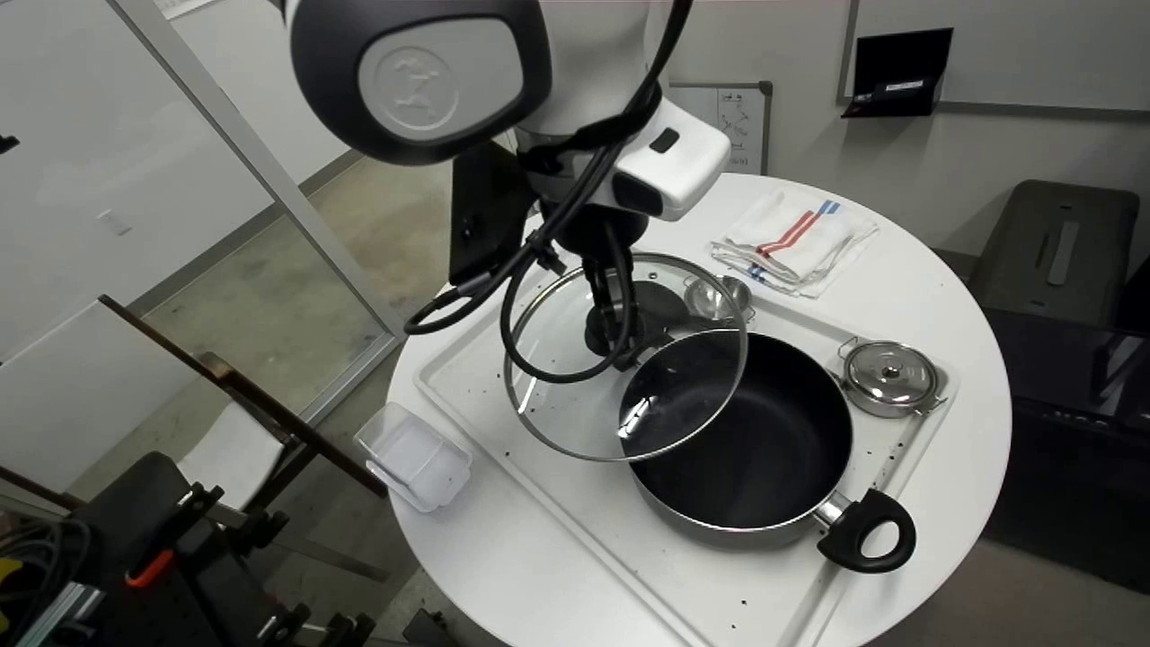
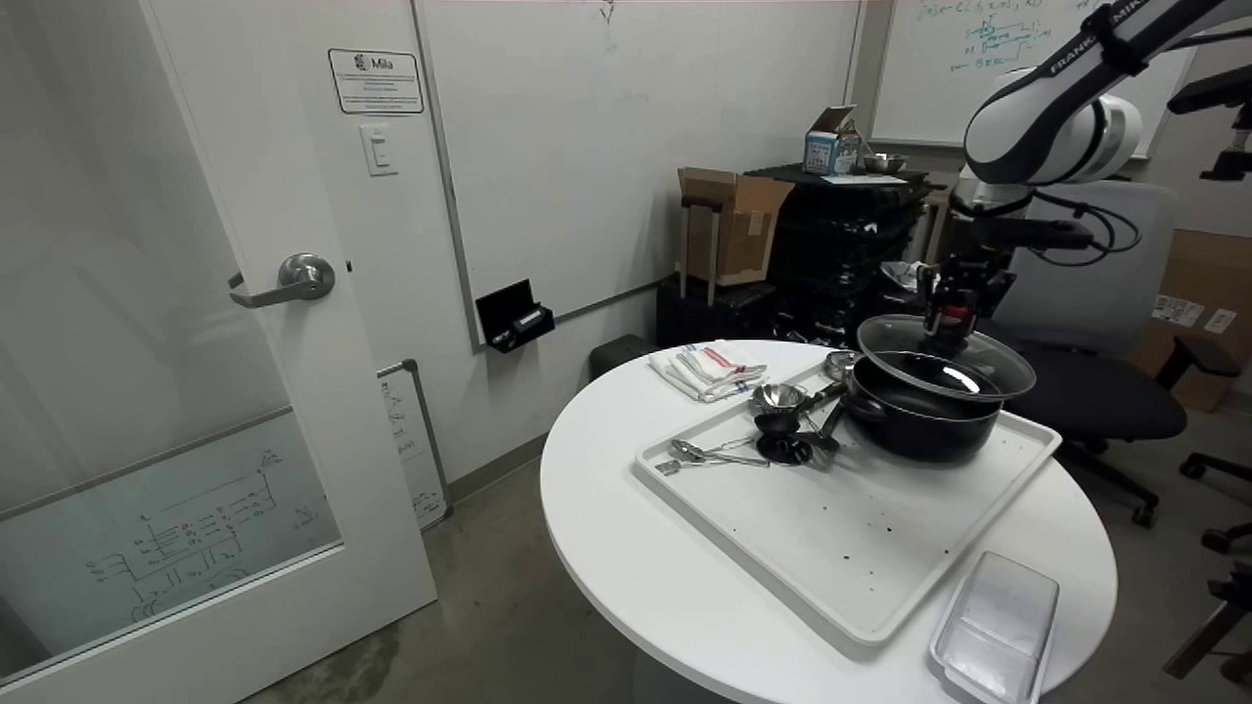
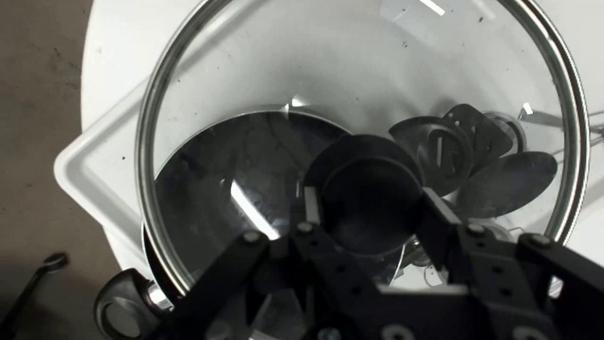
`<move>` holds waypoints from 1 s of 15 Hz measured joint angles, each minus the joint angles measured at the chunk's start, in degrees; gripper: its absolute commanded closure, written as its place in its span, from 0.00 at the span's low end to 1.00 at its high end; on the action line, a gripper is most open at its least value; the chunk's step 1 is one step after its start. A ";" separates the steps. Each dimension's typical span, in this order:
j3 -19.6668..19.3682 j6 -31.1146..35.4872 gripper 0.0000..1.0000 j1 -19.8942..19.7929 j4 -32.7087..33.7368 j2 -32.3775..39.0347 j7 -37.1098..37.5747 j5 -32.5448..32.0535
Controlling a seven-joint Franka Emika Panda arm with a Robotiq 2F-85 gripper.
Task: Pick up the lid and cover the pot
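The clear glass lid (image 1: 561,409) with its metal rim hangs in the air, partly above the black pot (image 1: 786,440). My gripper (image 3: 368,203) is shut on the lid's black knob (image 3: 370,203), one finger on each side of it. In an exterior view the lid (image 2: 988,370) looks tilted and off-centre over the pot (image 2: 924,430). Whether its rim touches the pot's rim I cannot tell. Through the glass in the wrist view, part of the pot (image 3: 207,189) shows, and its looped handle (image 3: 123,302) sticks out at lower left.
Under the pot lies a white tray (image 2: 763,548). Black utensils (image 2: 792,430) and a small metal bowl (image 2: 780,396) sit beside the pot. A silvery lidded vessel (image 1: 889,377) stands near the tray's edge. A folded towel (image 1: 795,243) and a plastic container (image 1: 418,458) are on the table.
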 measured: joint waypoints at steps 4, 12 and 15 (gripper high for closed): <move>-1.86 -0.48 0.75 -0.16 3.24 2.85 5.71 0.02; -2.91 -4.15 0.75 -2.22 10.33 9.26 12.28 2.36; -3.28 -5.36 0.75 -2.92 12.99 11.62 14.42 3.37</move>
